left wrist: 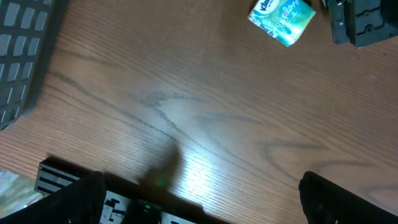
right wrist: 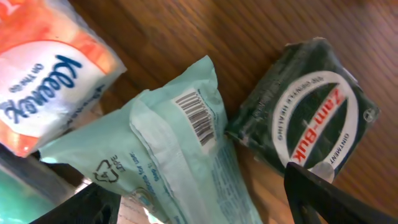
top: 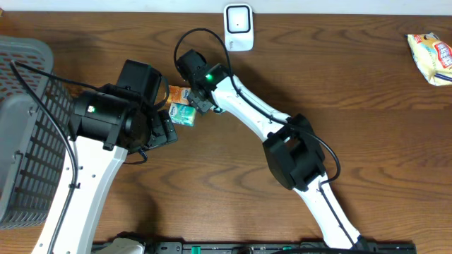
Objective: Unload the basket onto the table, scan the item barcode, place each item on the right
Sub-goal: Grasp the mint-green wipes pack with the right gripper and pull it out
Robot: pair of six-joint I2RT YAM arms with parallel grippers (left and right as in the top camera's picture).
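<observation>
A mint-green tissue pack (right wrist: 186,143) lies on the wooden table with its barcode (right wrist: 200,118) facing up. My right gripper (right wrist: 205,208) hangs just over it, jaws wide, one finger on each side and the right finger clear of the pack. Overhead, the pack (top: 182,115) lies just below the right gripper (top: 198,104). The left gripper (top: 161,131) stands open a little to the pack's left. In the left wrist view the pack (left wrist: 283,18) lies far ahead of the left gripper (left wrist: 205,205), which has only bare table between its fingers. A white scanner (top: 238,27) stands at the back edge.
An orange Kleenex pack (right wrist: 43,81) and a dark green Zam-Buk packet (right wrist: 311,118) lie against the green pack. A grey basket (top: 25,134) fills the left side. A snack bag (top: 431,56) lies at the far right.
</observation>
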